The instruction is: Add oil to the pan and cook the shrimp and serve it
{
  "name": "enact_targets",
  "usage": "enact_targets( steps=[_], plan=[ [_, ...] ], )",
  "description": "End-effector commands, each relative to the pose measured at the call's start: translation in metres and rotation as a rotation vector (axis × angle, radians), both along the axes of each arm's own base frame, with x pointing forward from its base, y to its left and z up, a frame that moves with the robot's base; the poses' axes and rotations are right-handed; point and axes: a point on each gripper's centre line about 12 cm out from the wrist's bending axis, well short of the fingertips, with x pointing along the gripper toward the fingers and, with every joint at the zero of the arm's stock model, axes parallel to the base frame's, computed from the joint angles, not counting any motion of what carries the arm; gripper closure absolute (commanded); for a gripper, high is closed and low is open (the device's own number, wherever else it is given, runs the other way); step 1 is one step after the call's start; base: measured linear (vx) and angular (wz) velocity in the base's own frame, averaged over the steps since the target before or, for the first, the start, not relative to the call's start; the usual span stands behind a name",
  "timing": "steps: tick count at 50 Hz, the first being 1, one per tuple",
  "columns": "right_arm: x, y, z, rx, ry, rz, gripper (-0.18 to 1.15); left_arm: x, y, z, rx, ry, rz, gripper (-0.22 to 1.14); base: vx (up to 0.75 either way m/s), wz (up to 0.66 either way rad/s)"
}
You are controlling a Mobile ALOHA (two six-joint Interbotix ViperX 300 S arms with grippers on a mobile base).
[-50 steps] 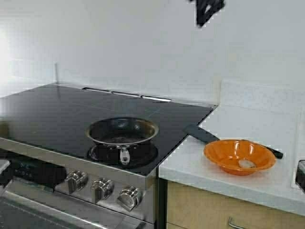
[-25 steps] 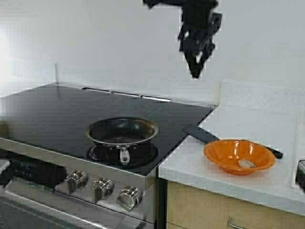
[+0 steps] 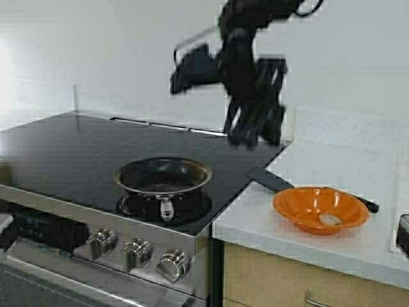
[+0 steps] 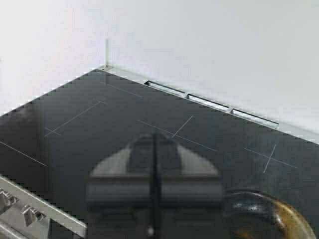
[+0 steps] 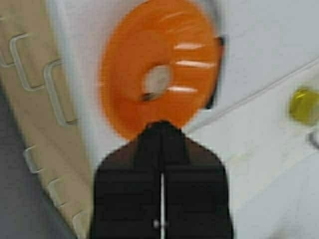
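Right pincer [image 3: 254, 131]: hangs in the air over the back right corner of the stove top, beside the counter edge, tips pointing down; in its own wrist view [image 5: 162, 134] the two fingers are pressed together with only a thin seam between them, holding nothing.
Left pincer [image 4: 153, 149]: seen only in its own wrist view, high up, looking over the stove top; fingers pressed together, nothing between them.
Orange bowl [image 3: 321, 209]: stands on the white counter to the right of the stove, below and to the right of the right pincer; the right wrist view [image 5: 159, 64] looks straight down into it.
Shrimp [image 3: 330, 219]: one small pale lump lying in the bottom of the orange bowl, toward its right side; also visible from the right wrist [image 5: 158, 78].
Pan [image 3: 164, 177]: sits on the front burner of the stove top, dark inside, short metal handle toward the knobs; its rim shows at the edge of the left wrist view [image 4: 271, 219].
Black utensil [image 3: 271, 180]: lies flat on the counter behind the orange bowl, one end reaching the stove edge.
Oil [image 5: 302, 105]: a yellow patch at the edge of the right wrist view, on the counter well apart from the bowl.
Stove top [image 3: 77, 153]: black glass, with at least five knobs [image 3: 137, 252] on the front panel.
Counter [image 3: 358, 166]: white, with pale drawer fronts below.
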Motion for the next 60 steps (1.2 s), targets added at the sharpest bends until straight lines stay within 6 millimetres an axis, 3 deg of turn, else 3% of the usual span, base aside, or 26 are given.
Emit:
enact_targets(
  steps=[1,6,17,20,45,60],
  plan=[
    [-0.005,0.008,-0.022,0.023,-0.027,-0.023,0.85,0.002,0.0,0.006,-0.003,-0.015,0.0,0.89,0.0,0.0],
    [-0.002,0.007,-0.04,0.03,-0.102,-0.072,0.74,0.002,0.0,0.006,-0.005,-0.015,0.002,0.89,0.0,0.0],
    [-0.004,-0.014,-0.074,-0.06,-0.182,-0.1,0.11,0.002,0.0,0.005,-0.003,-0.014,0.002,0.89,0.0,0.0],
    [-0.006,-0.017,-0.081,-0.066,-0.183,-0.106,0.0,0.002,0.0,0.006,-0.005,-0.015,0.002,0.89,0.0,0.0],
    [0.0,-0.021,-0.114,-0.071,-0.279,-0.095,0.0,0.001,0.0,0.003,-0.009,-0.009,0.0,0.89,0.0,0.0],
    [0.021,-0.033,-0.131,-0.102,-0.296,-0.132,0.01,0.002,0.0,0.002,-0.009,-0.003,0.001,0.89,0.0,0.0]
  ],
)
